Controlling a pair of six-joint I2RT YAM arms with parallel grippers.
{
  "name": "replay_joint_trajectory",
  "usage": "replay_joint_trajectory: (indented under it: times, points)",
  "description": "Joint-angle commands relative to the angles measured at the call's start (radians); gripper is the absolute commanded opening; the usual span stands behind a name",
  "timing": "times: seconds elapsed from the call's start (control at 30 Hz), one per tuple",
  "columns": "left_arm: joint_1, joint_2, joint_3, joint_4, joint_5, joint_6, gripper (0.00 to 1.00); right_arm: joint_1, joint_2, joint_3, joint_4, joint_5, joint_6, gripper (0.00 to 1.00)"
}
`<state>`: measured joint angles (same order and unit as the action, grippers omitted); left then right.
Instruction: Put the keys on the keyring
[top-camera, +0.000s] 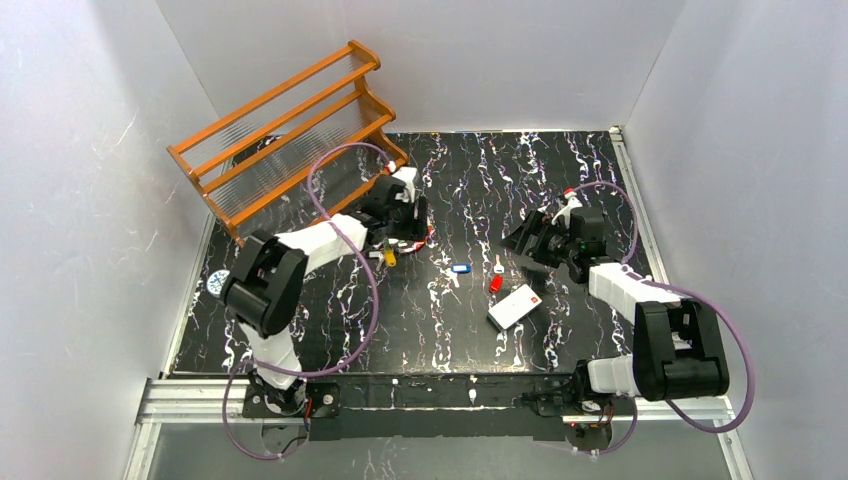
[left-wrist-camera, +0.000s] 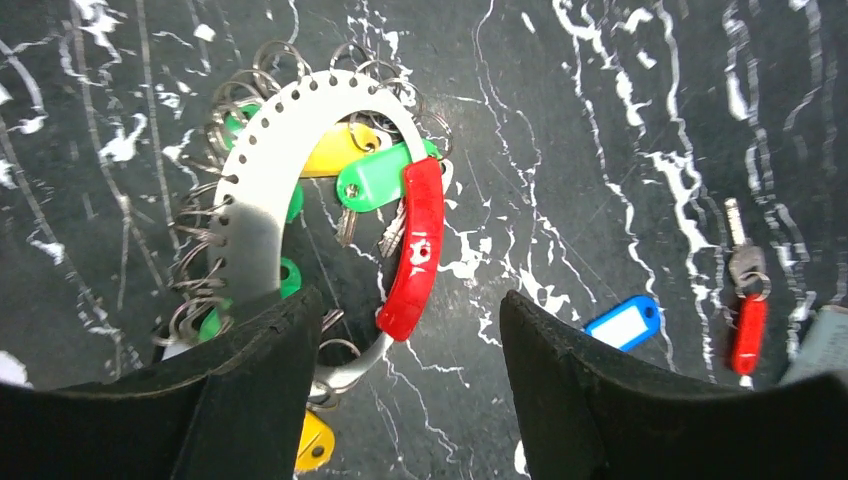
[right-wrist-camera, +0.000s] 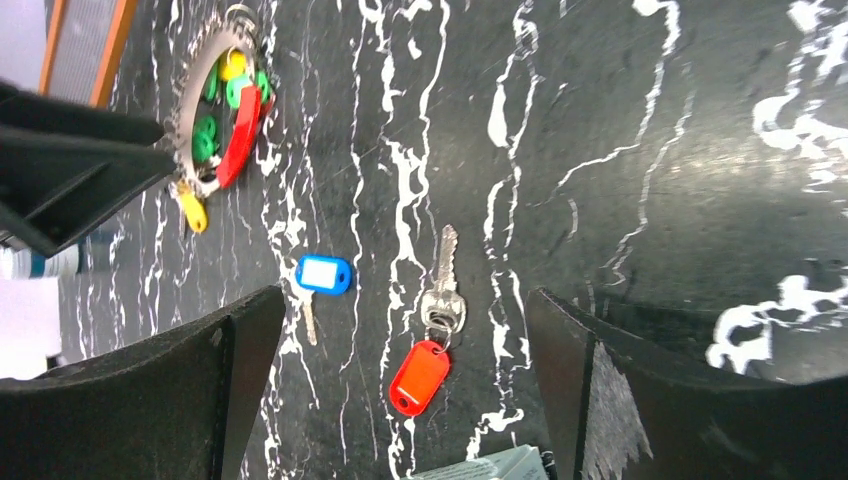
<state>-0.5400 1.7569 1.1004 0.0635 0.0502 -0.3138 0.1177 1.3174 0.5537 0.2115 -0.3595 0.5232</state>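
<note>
The keyring (left-wrist-camera: 262, 175) is a whitish perforated loop with a red clasp (left-wrist-camera: 418, 245) and many small wire rings. Green and yellow tagged keys (left-wrist-camera: 375, 178) hang on it. My left gripper (left-wrist-camera: 405, 306) is open right above the loop's lower end, which lies between the fingers close to the left one. A blue-tagged key (right-wrist-camera: 324, 274) and a red-tagged key (right-wrist-camera: 420, 376) with a silver blade lie loose on the table. My right gripper (right-wrist-camera: 398, 310) is open and empty, hovering over the red-tagged key. The keyring also shows in the right wrist view (right-wrist-camera: 238, 140).
A white box (top-camera: 515, 306) lies just near of the red-tagged key (top-camera: 495, 283). An orange wooden rack (top-camera: 285, 130) stands at the back left, behind the left gripper (top-camera: 405, 232). White walls enclose the black marbled table (top-camera: 470, 170).
</note>
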Motion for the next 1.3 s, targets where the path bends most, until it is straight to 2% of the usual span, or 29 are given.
replay_joint_trajectory:
  times: [0.0, 0.17, 0.37, 0.73, 0.97, 1.13, 1.27]
  points:
    - [-0.048, 0.096, 0.097, -0.151, -0.094, 0.083, 0.64, 0.02, 0.023, 0.028, 0.006, -0.077, -0.01, 0.99]
    - [-0.08, 0.177, 0.151, -0.165, -0.074, 0.091, 0.65, 0.022, 0.066, 0.054, -0.038, -0.088, -0.012, 0.99]
    - [-0.108, 0.167, 0.105, -0.17, -0.01, 0.114, 0.65, 0.028, 0.096, 0.1, -0.065, -0.12, -0.003, 0.99]
    - [-0.135, -0.085, -0.159, -0.198, 0.15, 0.124, 0.64, 0.064, 0.138, 0.206, -0.149, -0.126, -0.031, 0.99]
    - [-0.132, -0.273, -0.225, -0.19, 0.173, 0.041, 0.7, 0.191, 0.219, 0.291, -0.197, -0.087, -0.088, 0.99]
    - [-0.098, -0.304, -0.206, -0.148, 0.204, -0.065, 0.72, 0.296, 0.319, 0.388, -0.24, -0.06, -0.131, 0.96]
    - [-0.021, -0.305, -0.237, -0.107, 0.239, -0.154, 0.72, 0.359, 0.413, 0.481, -0.279, -0.049, -0.175, 0.92]
